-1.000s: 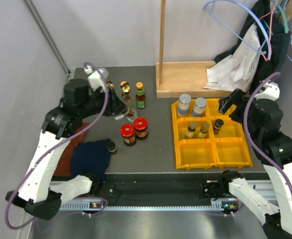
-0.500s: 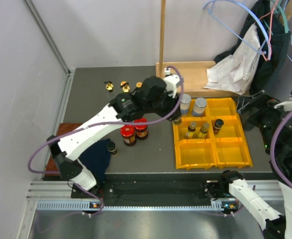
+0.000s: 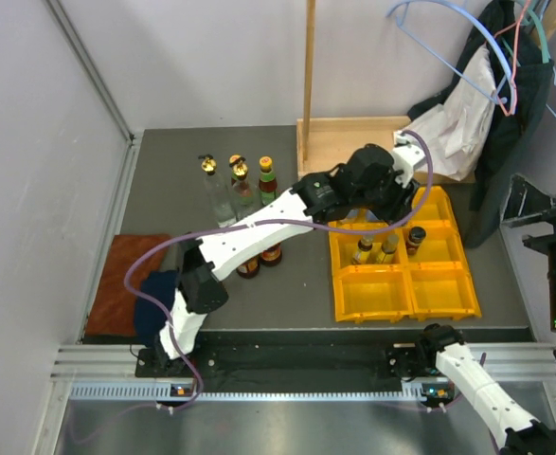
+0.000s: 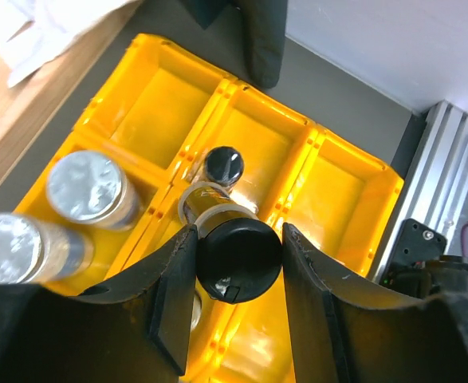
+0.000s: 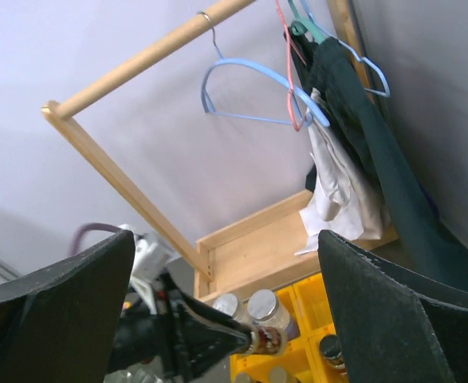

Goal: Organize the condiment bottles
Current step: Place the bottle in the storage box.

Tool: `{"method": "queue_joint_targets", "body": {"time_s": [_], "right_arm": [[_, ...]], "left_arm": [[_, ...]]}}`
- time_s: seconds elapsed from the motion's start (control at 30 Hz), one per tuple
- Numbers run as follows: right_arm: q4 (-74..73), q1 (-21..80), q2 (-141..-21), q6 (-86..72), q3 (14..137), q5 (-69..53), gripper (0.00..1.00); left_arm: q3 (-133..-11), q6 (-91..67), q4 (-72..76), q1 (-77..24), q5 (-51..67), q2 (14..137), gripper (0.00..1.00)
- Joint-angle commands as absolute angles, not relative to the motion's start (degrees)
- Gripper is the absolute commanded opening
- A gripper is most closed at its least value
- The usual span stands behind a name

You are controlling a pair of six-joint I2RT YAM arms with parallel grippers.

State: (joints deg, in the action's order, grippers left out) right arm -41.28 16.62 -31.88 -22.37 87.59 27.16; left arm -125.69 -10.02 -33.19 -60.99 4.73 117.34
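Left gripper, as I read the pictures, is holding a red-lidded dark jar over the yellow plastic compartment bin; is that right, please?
Not quite. The left gripper is holding a small black-capped dark bottle, not a red-lidded jar, over the yellow plastic compartment bin. The left wrist view shows this.
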Motion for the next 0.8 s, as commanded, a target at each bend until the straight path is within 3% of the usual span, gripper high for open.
{"method": "queue_joint_targets", "body": {"time_s": [0.0,0.77], "right_arm": [[-36.65,16.0,-31.03,-18.81,89.39,23.12,0.96],[-40.17,16.0,-26.28,-20.21,82.71,22.32,0.97]], "left_arm": [[-129.29,-5.89,-24.18,-62.58,6.85,119.79,0.0],[-134.74,-2.2,-23.55,-66.18,10.64,131.75,0.0]]}}
